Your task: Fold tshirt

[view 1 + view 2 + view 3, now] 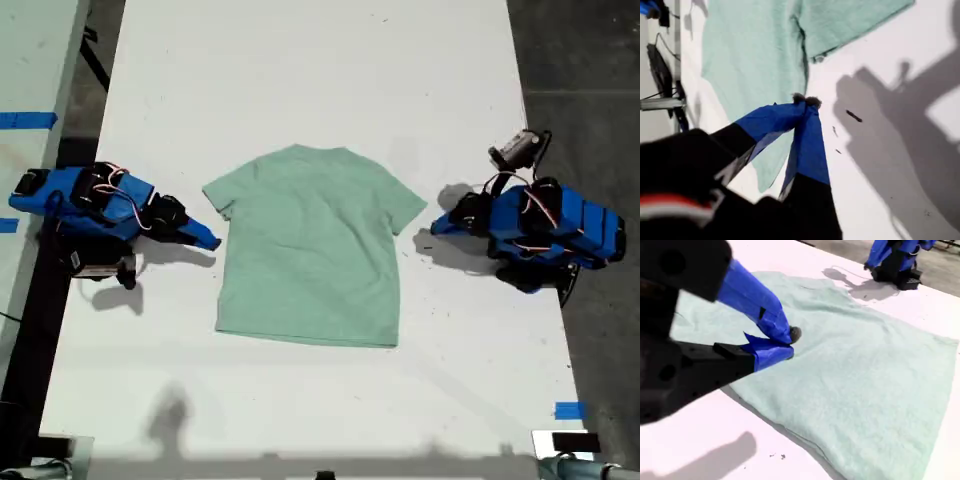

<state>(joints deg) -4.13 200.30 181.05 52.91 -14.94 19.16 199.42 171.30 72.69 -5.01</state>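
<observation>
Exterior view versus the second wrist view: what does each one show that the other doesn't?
Only the exterior view shows the whole tshirt lying flat with both sleeves out, a blue arm on each side of it, and blue tape on the tables. Only the second wrist view shows my second tool up close, jaws together, above the cloth. Both show the tshirt and the white table.
</observation>
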